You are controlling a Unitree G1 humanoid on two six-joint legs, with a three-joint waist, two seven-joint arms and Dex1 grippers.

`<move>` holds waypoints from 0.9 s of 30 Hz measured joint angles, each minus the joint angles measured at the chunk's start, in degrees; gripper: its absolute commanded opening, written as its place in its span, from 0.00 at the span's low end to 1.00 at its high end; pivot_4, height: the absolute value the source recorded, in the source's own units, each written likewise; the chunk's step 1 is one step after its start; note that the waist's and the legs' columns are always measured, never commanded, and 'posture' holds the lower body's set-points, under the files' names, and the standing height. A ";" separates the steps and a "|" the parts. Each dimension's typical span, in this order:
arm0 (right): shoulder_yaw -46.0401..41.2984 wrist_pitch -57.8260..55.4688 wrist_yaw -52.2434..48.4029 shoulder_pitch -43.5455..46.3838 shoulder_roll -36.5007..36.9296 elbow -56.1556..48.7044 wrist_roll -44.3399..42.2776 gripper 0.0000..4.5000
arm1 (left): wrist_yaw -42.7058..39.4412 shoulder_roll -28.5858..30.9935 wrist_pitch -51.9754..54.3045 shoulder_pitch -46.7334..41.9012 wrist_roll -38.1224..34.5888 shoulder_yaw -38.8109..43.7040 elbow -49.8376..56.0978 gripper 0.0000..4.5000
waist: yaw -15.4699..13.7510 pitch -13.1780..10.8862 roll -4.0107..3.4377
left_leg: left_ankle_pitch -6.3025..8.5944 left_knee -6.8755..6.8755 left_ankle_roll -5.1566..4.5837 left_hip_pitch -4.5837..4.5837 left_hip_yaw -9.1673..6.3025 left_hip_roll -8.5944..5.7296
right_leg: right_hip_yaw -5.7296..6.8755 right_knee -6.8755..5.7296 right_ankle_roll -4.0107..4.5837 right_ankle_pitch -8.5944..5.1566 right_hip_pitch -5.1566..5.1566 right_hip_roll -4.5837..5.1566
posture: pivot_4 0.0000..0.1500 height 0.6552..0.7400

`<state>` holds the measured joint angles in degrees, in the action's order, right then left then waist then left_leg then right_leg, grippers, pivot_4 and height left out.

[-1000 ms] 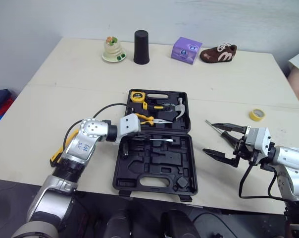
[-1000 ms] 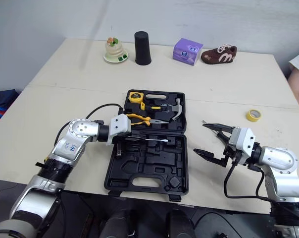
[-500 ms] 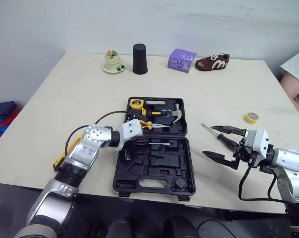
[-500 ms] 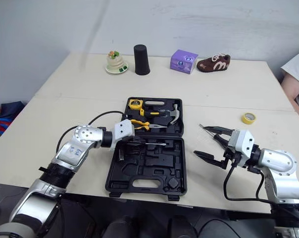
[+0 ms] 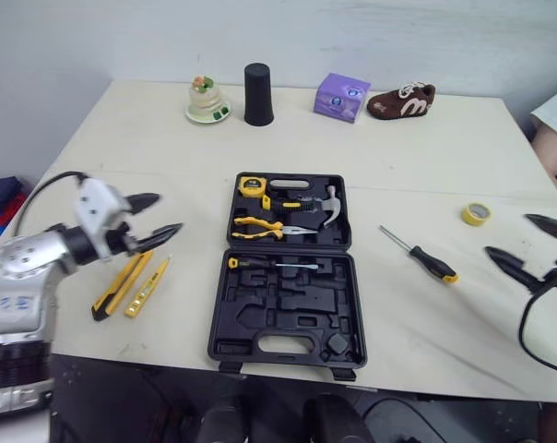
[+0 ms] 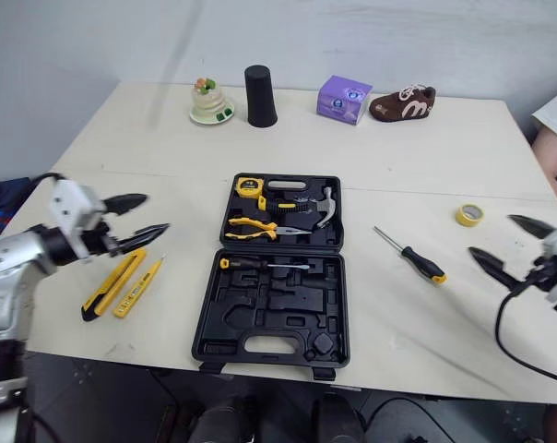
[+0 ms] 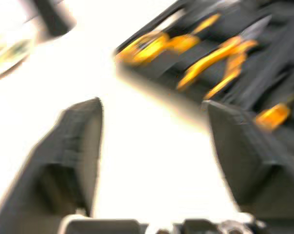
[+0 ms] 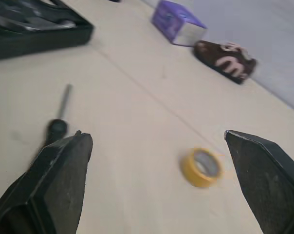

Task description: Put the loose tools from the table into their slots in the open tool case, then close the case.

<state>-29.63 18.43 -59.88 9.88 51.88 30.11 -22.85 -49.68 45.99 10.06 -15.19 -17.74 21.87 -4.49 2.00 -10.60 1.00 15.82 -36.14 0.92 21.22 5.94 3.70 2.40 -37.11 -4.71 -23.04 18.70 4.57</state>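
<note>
Tool case [image 5: 288, 309] open at frame centre; a small screwdriver [image 5: 265, 264] now sits in its lower half, so the left gripper [image 5: 164, 213] has pulled back to the left edge, jaws wide, empty, beside the yellow knife [image 5: 120, 284] and tester [image 5: 148, 287]. Right gripper [image 5: 509, 235], wide and empty, has retreated to the right edge. Loose screwdriver [image 5: 428, 262] lies centre-right, tape roll [image 5: 477, 214] up-right of it; nothing blocks either.

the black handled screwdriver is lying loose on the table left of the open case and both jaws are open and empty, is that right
Not quite: the black-handled screwdriver lies loose on the table right of the open case, not left, as the left eye view shows. The left gripper and right gripper do have open, empty jaws.
</note>
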 measured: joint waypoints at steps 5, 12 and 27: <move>-2.47 3.92 5.84 -0.16 0.59 7.03 2.41 1.00 | 5.04 4.00 -4.45 7.43 2.53 9.47 -7.72 0.99 | 0.07 -0.16 0.20 | 0.09 0.09 0.08 -0.02 0.03 0.00 | -0.03 0.01 0.00 0.00 0.05 0.05 | 1.00 1.00; -10.16 11.94 21.72 -4.69 -1.29 17.75 3.88 1.00 | 16.30 5.77 -10.36 16.23 5.61 22.40 -22.04 0.99 | -0.06 -0.24 0.41 | 0.21 0.24 0.20 0.12 0.32 0.03 | -0.21 0.13 0.05 -0.04 0.36 0.09 | 1.00 1.00; -6.31 1.41 19.92 -6.61 -5.90 7.69 -2.22 1.00 | 8.98 3.31 -4.80 17.87 -6.94 19.98 -9.02 0.99 | 1.61 -0.24 0.45 | 0.00 0.29 0.33 -0.03 0.89 0.12 | -0.94 -0.60 0.05 0.01 0.85 -0.02 | 1.00 1.00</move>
<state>-35.95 19.84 -39.97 3.27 45.98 37.80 -25.07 -40.71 49.29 5.26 2.68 -24.67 41.84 -13.50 3.61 -10.84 1.45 15.82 -35.85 1.25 21.19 6.83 3.82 1.46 -37.70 -4.66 -23.04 19.55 4.55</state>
